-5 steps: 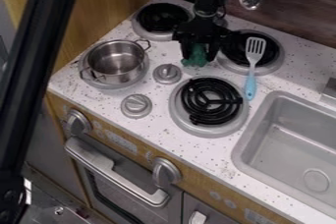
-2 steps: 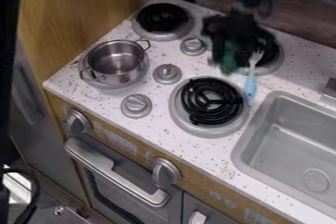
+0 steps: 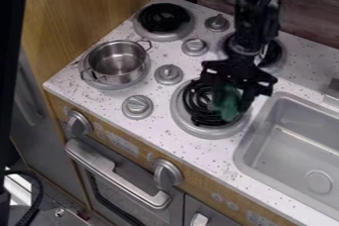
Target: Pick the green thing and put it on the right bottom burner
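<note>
Pot of silver metal (image 3: 116, 64), left of centre in the frame, looks safely away from the work and is unlikely to be bumped. Rightward, two round grey knobs (image 3: 153, 90) stand on the white speckled tabletop (image 3: 165, 137); a wide swing leftward might clip them. Near the middle, over the round burner with black coils and silver rim (image 3: 202, 132), the small green object (image 3: 227, 103) is pinched in the black two-fingered hand (image 3: 231, 102); whether it touches the coils I can't tell. It sits toward their right side, so letting go there could leave it tilted on the uneven rings or sliding onto the rim. Released too high, it might bounce toward the grey rectangular sink (image 3: 308, 145) at right.
</note>
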You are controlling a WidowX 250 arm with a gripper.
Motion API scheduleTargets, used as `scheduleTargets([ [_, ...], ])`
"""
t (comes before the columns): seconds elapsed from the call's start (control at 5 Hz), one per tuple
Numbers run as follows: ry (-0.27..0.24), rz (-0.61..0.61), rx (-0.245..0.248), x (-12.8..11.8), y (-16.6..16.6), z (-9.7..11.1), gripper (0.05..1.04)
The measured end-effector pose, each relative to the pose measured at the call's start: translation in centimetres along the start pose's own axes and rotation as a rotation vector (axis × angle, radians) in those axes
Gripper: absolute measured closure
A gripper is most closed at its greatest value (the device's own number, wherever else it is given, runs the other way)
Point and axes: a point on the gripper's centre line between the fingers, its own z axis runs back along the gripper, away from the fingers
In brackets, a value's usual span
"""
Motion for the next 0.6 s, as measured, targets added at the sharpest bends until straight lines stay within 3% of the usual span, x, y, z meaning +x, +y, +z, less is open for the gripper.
scheduleTargets([
  [0.4, -0.038, 0.053, -0.014, 2.2, 1.4, 0.3, 0.536],
  [0.6, -0.07, 0.073, -0.035, 3.6, 1.7, 0.9, 0.488],
])
